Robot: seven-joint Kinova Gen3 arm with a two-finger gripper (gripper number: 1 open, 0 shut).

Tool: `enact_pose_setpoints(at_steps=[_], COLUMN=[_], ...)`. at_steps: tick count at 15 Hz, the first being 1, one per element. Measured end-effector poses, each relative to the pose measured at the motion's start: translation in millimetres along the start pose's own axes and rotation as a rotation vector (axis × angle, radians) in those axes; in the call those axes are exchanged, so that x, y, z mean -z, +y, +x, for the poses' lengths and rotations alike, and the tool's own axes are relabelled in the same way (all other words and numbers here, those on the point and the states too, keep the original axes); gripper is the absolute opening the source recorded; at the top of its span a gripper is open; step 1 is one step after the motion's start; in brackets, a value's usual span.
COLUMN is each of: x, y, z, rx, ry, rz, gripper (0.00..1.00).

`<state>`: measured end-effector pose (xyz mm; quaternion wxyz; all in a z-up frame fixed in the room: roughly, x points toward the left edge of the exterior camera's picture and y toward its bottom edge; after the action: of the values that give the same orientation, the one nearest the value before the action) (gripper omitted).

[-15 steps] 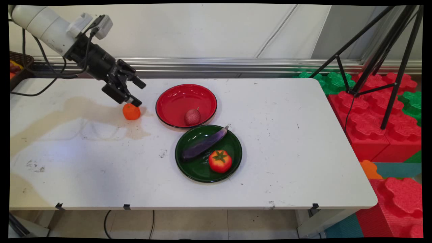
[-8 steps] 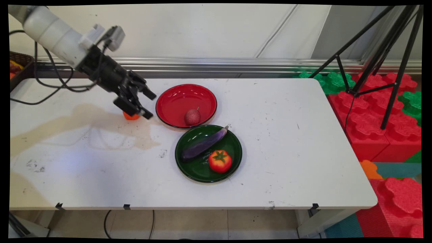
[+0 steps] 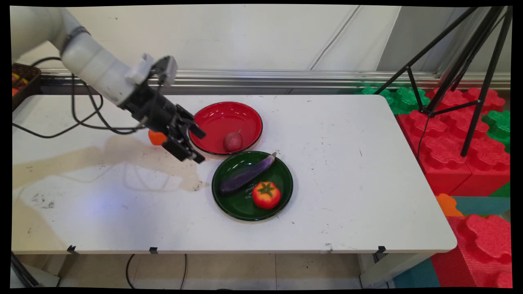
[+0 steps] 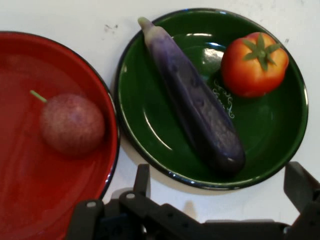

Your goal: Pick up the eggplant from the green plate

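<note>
My gripper [image 3: 200,147] hangs open and empty well above the table, in the gap left of the red plate [image 3: 220,118] and up-left of the green plate [image 3: 282,175]. A small orange fruit [image 3: 155,137] sits on the table behind it, partly hidden by the hand. In the hand view the gripper [image 4: 220,176] points at the green plate [image 4: 270,130], which holds a purple eggplant [image 4: 197,97] and a tomato [image 4: 254,64]. The red plate [image 4: 30,175] holds a round reddish fruit [image 4: 71,124]. The same eggplant [image 3: 246,174], tomato [image 3: 266,194] and reddish fruit [image 3: 233,141] show in the main view.
A dark basket [image 3: 25,77] sits at the table's far left edge. A black tripod [image 3: 470,94] stands over red and green foam blocks [image 3: 453,151] to the right of the table. Black cables [image 3: 81,118] hang from the arm.
The open gripper has moved right and toward the near side, from above the orange fruit to beside the two plates. The orange fruit has stayed on the table.
</note>
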<state>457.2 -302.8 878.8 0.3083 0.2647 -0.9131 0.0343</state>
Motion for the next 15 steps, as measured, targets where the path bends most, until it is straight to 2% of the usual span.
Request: enact_pose_setpoints(at_steps=[7,15], x=[-57.5,-109.2], y=[21.1,27.2], z=[12.8,20.1], rx=[0.026,0.028], ry=[-0.054,-0.103], rz=[0.004,0.015], gripper=[1.00,1.00])
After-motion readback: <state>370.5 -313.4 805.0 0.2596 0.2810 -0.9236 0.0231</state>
